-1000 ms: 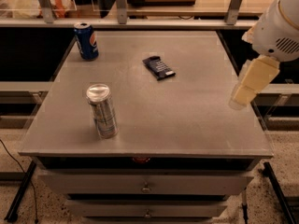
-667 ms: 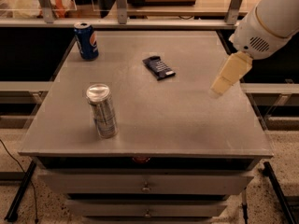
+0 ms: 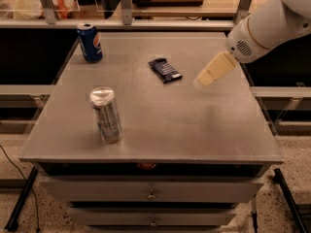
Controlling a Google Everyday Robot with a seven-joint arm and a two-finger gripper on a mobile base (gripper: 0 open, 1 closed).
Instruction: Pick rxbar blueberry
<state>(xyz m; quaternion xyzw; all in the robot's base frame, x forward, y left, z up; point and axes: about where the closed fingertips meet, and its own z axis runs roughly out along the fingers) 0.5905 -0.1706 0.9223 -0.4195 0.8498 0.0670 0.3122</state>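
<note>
The rxbar blueberry (image 3: 165,70) is a small flat bar in a dark navy wrapper with pale text. It lies flat on the grey table top (image 3: 160,115), towards the back and a little right of centre. My gripper (image 3: 200,83) hangs above the table just right of the bar, its pale cream fingers (image 3: 214,70) pointing down and left towards it. The tips are a short way from the bar and not touching it. The white arm comes in from the upper right.
A blue Pepsi can (image 3: 90,42) stands at the back left corner. A silver can (image 3: 106,114) stands at the front left. Drawers sit below the table's front edge (image 3: 150,157). A shelf with rails runs behind the table.
My gripper has moved left and towards the back, from over the table's right edge to just right of the bar. The bar and both cans have not moved.
</note>
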